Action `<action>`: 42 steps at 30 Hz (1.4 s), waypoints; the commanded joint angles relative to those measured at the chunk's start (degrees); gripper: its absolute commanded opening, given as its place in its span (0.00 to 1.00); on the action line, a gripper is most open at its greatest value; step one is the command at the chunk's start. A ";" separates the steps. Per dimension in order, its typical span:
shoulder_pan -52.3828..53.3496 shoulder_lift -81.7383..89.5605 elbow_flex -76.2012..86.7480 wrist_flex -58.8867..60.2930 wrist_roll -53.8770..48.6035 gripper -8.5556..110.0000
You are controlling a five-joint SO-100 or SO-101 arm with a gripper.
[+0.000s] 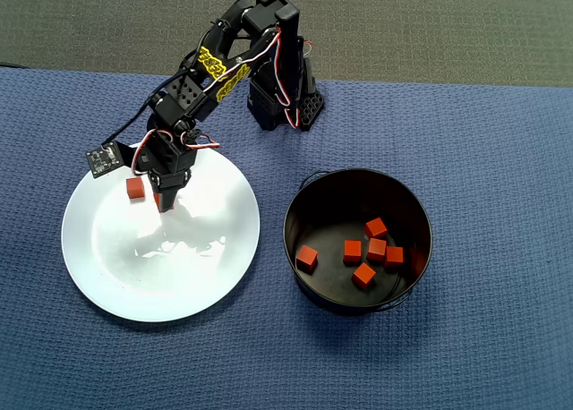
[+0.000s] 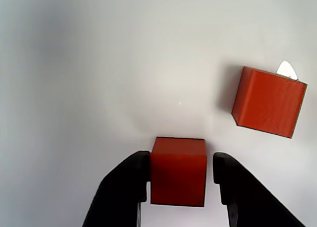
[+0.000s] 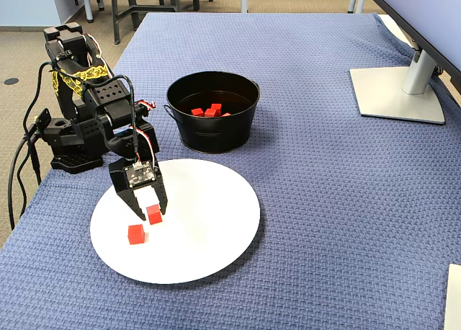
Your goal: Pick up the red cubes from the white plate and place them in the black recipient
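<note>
We have the jaws [image 2: 181, 180] down on the white plate [image 1: 197, 276], straddling one red cube [image 2: 178, 171]. In the wrist view the left finger [image 2: 130, 182] touches the cube's side, while a thin sliver of white shows between the cube and the right one, so we judge the jaws to be apart and not yet clamped. A second cube [image 2: 269, 102] lies near it on the plate, clear of the fingers. Six more cubes [image 1: 376, 247] sit in the black pot [image 1: 309, 289], which stands beside the plate on the blue cloth of the worktop [image 1: 483, 132].

We expect the cube to be light, stiff and unlikely to crush, its matte flat faces giving a fair hold. The plate looks glossy, so a one-sided push could slide the cube. The best hold, we think, is across the two opposite side faces, near mid-height, with the fingers square to them.
</note>
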 commanded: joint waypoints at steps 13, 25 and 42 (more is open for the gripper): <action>-4.04 4.83 -16.79 12.39 13.80 0.07; -25.14 13.27 -41.57 34.28 45.09 0.07; -53.00 28.04 -16.17 25.05 51.86 0.41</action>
